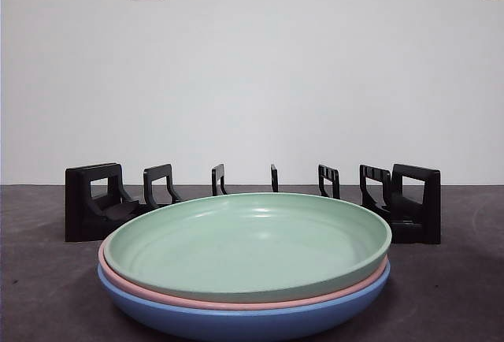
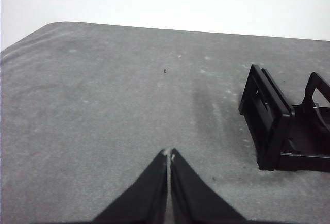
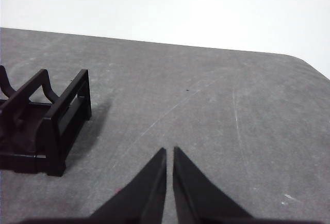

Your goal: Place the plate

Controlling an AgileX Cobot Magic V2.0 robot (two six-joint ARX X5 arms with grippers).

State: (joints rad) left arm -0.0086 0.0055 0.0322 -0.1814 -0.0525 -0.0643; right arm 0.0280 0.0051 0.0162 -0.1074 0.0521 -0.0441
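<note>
I reckon the step in hand is to lift the green plate (image 1: 248,243) off its stack (pink plate (image 1: 236,301) under it, blue plate (image 1: 244,322) lowest), which sits just in front of the black rack (image 1: 252,200). I'd pinch only the top rim, raise it clear, then stand it between two rack dividers. My left gripper (image 2: 169,154) waits beside one end of the rack, jaws together, holding nothing; my right gripper (image 3: 169,150) beside the other end, likewise closed and empty.
</note>
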